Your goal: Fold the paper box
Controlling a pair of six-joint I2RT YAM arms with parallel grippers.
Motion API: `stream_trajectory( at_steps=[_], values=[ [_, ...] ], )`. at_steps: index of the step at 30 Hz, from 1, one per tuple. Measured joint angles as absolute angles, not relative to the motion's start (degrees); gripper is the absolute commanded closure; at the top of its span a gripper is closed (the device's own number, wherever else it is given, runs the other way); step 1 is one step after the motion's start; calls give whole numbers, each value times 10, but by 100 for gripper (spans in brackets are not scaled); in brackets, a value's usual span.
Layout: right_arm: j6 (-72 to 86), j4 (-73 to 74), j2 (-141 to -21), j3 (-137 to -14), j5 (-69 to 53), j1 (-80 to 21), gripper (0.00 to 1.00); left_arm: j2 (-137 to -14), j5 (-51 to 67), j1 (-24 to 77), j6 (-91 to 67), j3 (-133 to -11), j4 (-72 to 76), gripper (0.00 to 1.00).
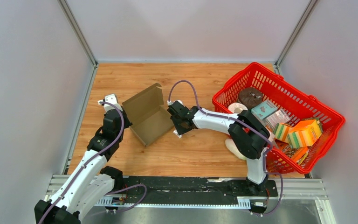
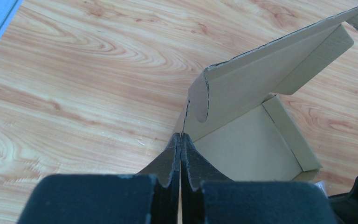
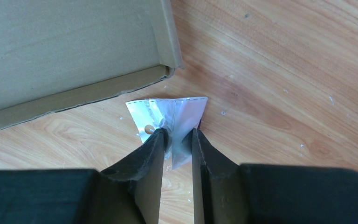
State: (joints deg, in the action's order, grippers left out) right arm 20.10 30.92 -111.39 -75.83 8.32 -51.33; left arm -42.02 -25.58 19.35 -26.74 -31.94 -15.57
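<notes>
The left gripper [image 2: 181, 140] is closed, its black, rough-edged fingers pressed flat against each other with the tips at the left corner of the paper box [image 2: 247, 144]. Whether any cardboard is caught between them cannot be told. The right gripper [image 3: 176, 135] is pinched on a small packet [image 3: 168, 109], a shiny silver-white pouch with a crinkled skin and a punched hole, held just off the box's right corner.

The box is plain brown corrugated cardboard with a matte face and ragged die-cut edges. It sits left of the desk's [image 1: 191, 79] middle, between the two grippers. Its shallow tray lies flat, with low folded walls along its sides. The lid panel [image 2: 270, 65] stands tilted up from the far-left side, with a rounded tab curled over at its end.

The desk is pale wood-grain laminate with wavy figuring and a few white crumbs near the packet. At the far right sits a red plastic lattice basket [image 1: 261, 77].
</notes>
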Motion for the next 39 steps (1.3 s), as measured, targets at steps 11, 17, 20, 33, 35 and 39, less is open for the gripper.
stream_trajectory(
  at_steps=[11, 17, 20, 33, 35, 39],
  values=[
    [201, 310, -1050, -719, 86, -513, 80, -420, -256, 193, -267, -319, -156, 100],
    [201, 312, -989, -726, 72, -513, 75, -420, -256, 193, -267, -319, -156, 100],
    [201, 312, -986, -752, 50, -514, 70, -420, -256, 192, -268, -319, -156, 100],
    [150, 284, -1121, -972, -82, -498, 25, -423, -253, 191, -262, -319, -153, 100],
    [128, 276, -1125, -972, -107, -471, 28, -428, -252, 191, -257, -319, -149, 100],
    [87, 246, -1145, -983, -163, -395, 36, -446, -247, 191, -245, -319, -140, 100]
  ],
)
